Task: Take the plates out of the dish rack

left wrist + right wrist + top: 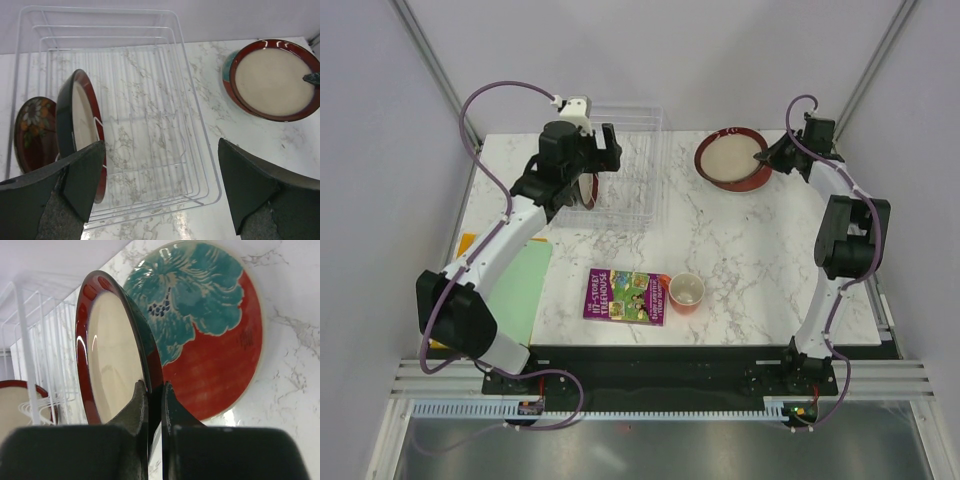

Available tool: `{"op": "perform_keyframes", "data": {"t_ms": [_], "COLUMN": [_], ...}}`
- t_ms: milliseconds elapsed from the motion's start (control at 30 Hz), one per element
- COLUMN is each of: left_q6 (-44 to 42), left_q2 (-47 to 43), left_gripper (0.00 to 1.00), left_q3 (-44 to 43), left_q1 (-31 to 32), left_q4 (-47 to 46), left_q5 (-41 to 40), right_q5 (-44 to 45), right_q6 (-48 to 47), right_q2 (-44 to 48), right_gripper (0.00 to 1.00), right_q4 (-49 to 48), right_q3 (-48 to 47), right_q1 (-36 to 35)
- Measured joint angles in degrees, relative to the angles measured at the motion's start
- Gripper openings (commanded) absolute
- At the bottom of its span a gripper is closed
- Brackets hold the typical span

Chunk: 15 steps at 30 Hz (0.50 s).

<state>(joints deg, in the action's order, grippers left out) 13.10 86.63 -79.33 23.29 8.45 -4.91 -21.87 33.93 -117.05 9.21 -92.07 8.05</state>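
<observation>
Now | right gripper (pixel 152 390) clamps cream-centred plate (pixel 112 350) by rim, face up over teal-patterned plate (pixel 210 340) | left gripper (pixel 161 155) wide apart, empty, above dish rack (pixel 195 125) | racked plate (pixel 82 115) on edge

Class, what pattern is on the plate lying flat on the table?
Flat plate: teal flower on red; right wrist view shows it best.

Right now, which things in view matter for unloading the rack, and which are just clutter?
Job: dish rack; racked cream plate, upright; floral plate beside it; held cream plate, pinched in the right gripper; teal plate, flat on the table.
Lying about: book; orange cup; green sheet.
</observation>
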Motion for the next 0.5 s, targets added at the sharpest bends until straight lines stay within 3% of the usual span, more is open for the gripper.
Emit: {"op": "perform_keyframes", "data": {"t_ms": [500], "left_q6": [-6.14], "left_q2": [-4.31], "left_gripper": [1.00], "left_q3": [2.64], "left_q1": [-0.02], "left_q4": [0.63], "left_q5": [-8.20], "right_q5": [-0.11], "right_q6": [-0.04], "right_q2": [-16.74], "right_gripper": [0.00], "right_q4": [1.14], "right_q3": [-16.33], "right_q1": [1.97]}}
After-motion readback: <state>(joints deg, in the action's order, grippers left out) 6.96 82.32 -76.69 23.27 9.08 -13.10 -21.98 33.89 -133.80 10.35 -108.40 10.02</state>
